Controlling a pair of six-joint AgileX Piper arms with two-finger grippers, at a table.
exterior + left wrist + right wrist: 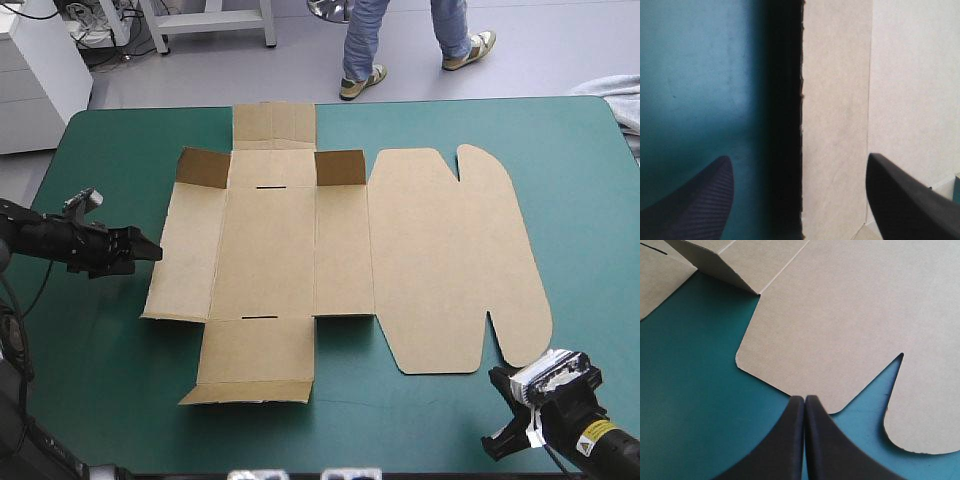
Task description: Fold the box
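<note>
High view: box (300, 250) mostly flat

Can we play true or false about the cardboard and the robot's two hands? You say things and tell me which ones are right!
1. The box lies mostly flat on the table. True.
2. The left gripper is squeezed shut. False: its fingers stand apart, at the box's left edge.
3. The right gripper is shut. True.
4. The right gripper is holding the box. False: it holds nothing and sits over the teal-green cover, just off the box's near edge.
5. Two small flaps stand up at the box's far side. True.
</note>
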